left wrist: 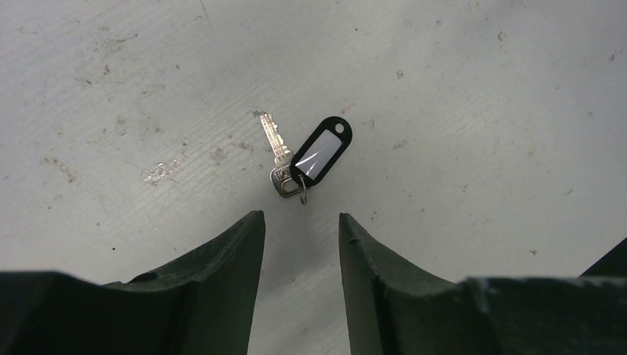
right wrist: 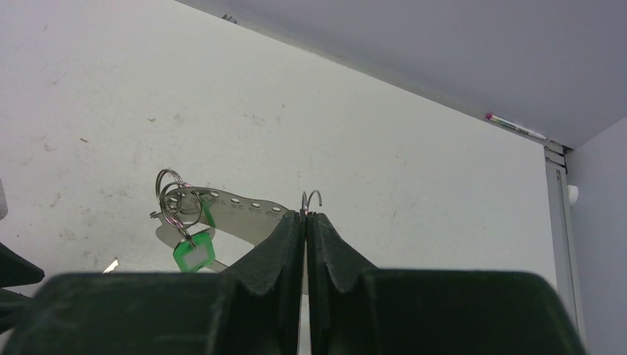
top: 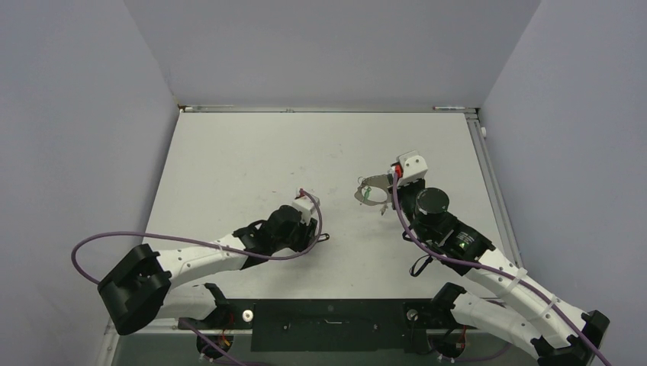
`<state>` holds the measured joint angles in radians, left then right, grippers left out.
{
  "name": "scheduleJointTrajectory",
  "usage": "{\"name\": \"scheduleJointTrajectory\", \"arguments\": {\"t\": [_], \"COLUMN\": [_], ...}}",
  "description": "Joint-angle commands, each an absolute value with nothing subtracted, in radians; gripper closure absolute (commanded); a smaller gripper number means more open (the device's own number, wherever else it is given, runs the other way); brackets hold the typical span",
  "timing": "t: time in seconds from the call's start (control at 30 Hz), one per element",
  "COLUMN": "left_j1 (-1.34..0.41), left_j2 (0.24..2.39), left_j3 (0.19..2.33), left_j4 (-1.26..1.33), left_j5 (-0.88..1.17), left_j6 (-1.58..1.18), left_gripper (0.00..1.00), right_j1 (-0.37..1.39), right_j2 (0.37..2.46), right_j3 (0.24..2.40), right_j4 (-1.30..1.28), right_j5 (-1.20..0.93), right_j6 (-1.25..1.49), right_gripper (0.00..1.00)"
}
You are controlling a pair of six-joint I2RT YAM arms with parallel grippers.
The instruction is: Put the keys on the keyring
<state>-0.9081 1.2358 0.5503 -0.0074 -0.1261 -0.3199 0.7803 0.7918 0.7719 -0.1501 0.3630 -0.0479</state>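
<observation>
A silver key with a black plastic tag (left wrist: 307,155) lies flat on the table just ahead of my left gripper (left wrist: 298,220), which is open and empty above it. In the top view this key (top: 323,238) sits by the left gripper (top: 311,229). My right gripper (right wrist: 305,216) is shut on the keyring (right wrist: 236,210), a curved grey metal loop whose hooked end pokes up above the fingertips. A green-tagged key (right wrist: 194,251) hangs from it on small rings. In the top view the keyring (top: 372,183) is held left of the right gripper (top: 391,187). The blue and yellow keys are out of view.
The white table (top: 252,160) is walled by grey panels on three sides. A pen-like stick (right wrist: 514,127) lies along the far edge. A purple cable (top: 191,244) loops along the left arm.
</observation>
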Motion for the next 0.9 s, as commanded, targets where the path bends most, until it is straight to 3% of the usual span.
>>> {"name": "scheduleJointTrajectory", "arguments": {"t": [0.0,0.87], "left_j1": [-0.907,-0.932], "left_j2": [1.266,1.413], "left_j3": [0.579,0.604], "left_j4": [0.007,0.093], "left_j5": [-0.101,-0.135], "left_j6": [-0.362,-0.385], "left_gripper": [0.63,0.72], "right_j1": [0.782,0.782], "right_j2": [0.784,0.794], "right_j3": [0.779,0.777], "right_j4": [-0.082,-0.075], "right_j5": [0.382,0.368], "right_j6": [-0.040,-0.039], "right_gripper": [0.95,0.95]}}
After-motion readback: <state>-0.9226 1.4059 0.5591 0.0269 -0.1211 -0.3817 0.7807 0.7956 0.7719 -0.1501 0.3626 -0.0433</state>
